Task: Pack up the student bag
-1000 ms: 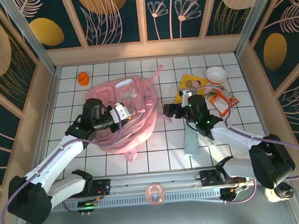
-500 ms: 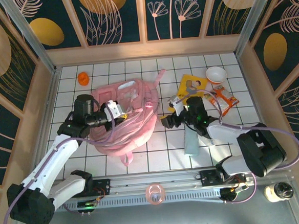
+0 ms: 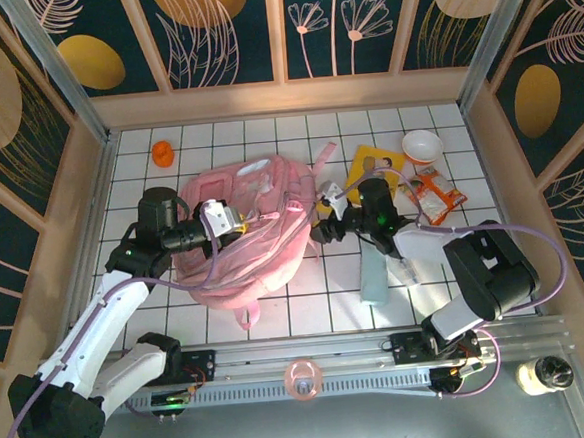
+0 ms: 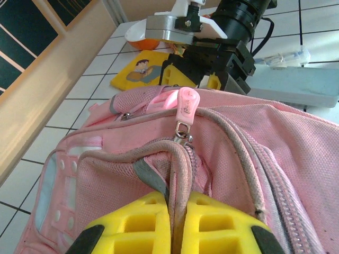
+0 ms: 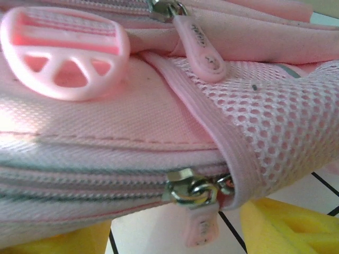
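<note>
Entry: student bag, pale pink, lying on the white tiled counter left of centre, between the two arms, its top side turned toward the right arm. Left gripper: yellow fingers pressed together on the grey-edged loop at the bag's upper seam, nothing but that strap between them (judged a steadying hold, so the fabric stays taut and a zip has something to pull against). Right gripper: fingers apart, one on each side of a small pink zip tab hanging from a metal slider at the bag's edge. They are not closed on it, and whether either finger touches the tab cannot be told. The zip beside that slider reads as closed. A pink strap buckle sits just above on the same side. Step in hand, by judgement: opening a compartment, with the tab to be pinched and drawn along the zip while the left side anchors the bag. Items waiting on the counter right of the bag, within the right arm's reach: yellow booklet, white bowl, orange snack packet, long pale blue item (kind not clear). Small orange object: apart, near the far left corner. Risk: the tab is small and slack and may slip out when the fingers close.
</note>
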